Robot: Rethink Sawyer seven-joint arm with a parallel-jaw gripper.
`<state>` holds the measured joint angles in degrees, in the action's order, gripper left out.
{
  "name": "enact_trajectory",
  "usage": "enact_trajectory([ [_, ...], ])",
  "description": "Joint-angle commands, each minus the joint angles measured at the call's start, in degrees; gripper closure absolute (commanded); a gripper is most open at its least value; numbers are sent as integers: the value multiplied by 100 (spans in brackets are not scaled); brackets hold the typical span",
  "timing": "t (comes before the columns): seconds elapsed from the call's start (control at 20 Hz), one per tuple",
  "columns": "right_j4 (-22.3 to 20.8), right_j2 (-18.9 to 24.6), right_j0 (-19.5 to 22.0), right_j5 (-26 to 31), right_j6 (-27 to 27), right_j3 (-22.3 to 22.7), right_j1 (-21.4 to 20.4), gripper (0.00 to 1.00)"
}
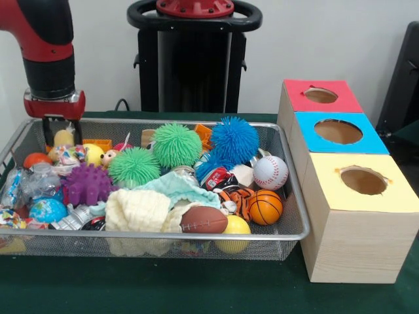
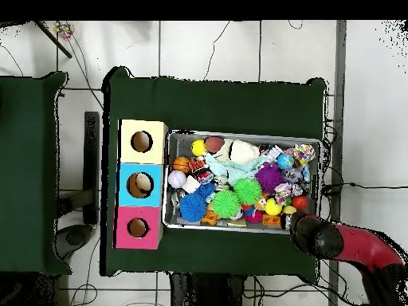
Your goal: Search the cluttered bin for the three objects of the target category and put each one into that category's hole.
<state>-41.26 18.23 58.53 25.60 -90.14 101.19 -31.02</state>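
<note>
On the green counter (image 1: 196,288) the wire basket (image 1: 157,234) is sitting heaped with toys, and beside it, at three o'clock in the front view, the pale wooden box (image 1: 357,235) is standing with its three round openings. Judging by how full the heap is, the sorting seems to be barely under way: most of the search looks to be lying ahead, though whether anything has already dropped into the box cannot be told, since the inside of the red-framed hole (image 1: 320,95) shows only dark.

Next in size, the red and black arm (image 1: 47,52) is reaching down over the basket's corner at ten o'clock in the front view, well apart from the box. Its gripper (image 1: 55,131) is hanging just inside the rim among the small toys there; the fingers are wide apart, but they are half hidden by clutter, so I cannot tell whether they are holding anything.

Among the toys, the green spiky balls (image 1: 176,144) and the blue one (image 1: 234,139) are crowding the middle. The orange tiger-striped plush (image 1: 237,198) is lying near the basket's four o'clock side, tucked just beside the little basketball (image 1: 264,207) and partly buried. A small tan plush (image 1: 109,157) seems to be peeking out near the arm, but it is too small to be sure. A third plush animal is not showing anywhere.
</note>
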Motion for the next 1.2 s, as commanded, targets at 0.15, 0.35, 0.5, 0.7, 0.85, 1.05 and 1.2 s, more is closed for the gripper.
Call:
enact_trajectory([
  [0.15,-636,37,-179,904,1227,153,326,0],
  [0.35,-710,22,-189,872,1220,104,372,0],
  [0.5,-746,7,-200,811,1150,91,362,100],
  [0.7,-752,73,-146,558,1011,123,330,100],
  [0.85,-674,281,29,215,873,234,452,100],
  [1.05,-675,298,3,-67,589,342,516,100],
  [1.2,-553,383,14,-26,561,471,410,100],
])
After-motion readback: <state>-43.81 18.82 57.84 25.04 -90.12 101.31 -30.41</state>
